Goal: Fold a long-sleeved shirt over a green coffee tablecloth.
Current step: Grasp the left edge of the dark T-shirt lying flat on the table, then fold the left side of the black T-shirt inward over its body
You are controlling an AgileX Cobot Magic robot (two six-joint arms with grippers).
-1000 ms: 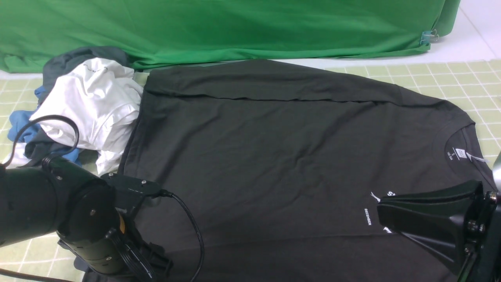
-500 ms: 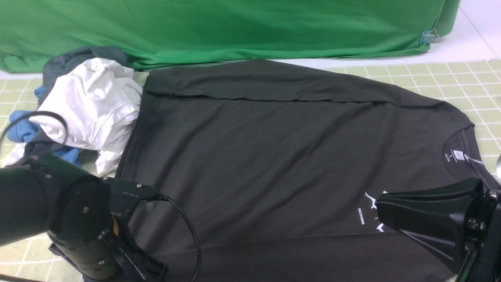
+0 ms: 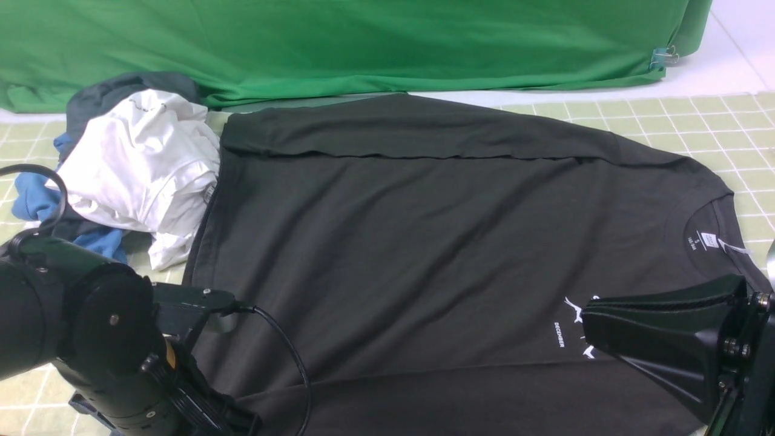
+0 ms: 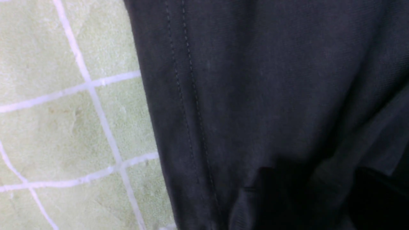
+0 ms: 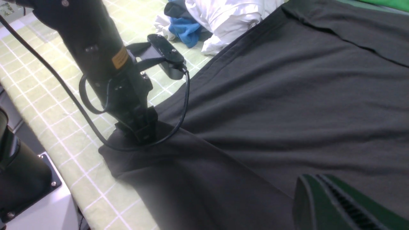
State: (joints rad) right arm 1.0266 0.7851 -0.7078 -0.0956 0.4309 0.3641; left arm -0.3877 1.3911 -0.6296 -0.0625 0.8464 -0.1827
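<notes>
Charcoal shirt [image 3: 424, 242] | stitching [image 4: 188, 127]: left-wrist only | left end effector [image 5: 140, 134] unclear | right end effector [image 3: 593, 332] closed

Shirt [image 3: 424, 242], clothes pile [image 3: 139, 163] on tablecloth [image 3: 696, 115]

Shirt [image 3: 424, 242] spread on tablecloth [image 3: 696, 121] (clothes pile [image 3: 139, 157] left).

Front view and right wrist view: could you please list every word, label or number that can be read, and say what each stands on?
"DECEMBER": small white chest print, running sideways on the long-sleeved shirt.
"S": probably, on the white neck label; its smaller lines are too small to read.
White graphic beside the chest print: partly covered, no word readable.
Yellow sticker on the left arm: too blurred to read.
</notes>
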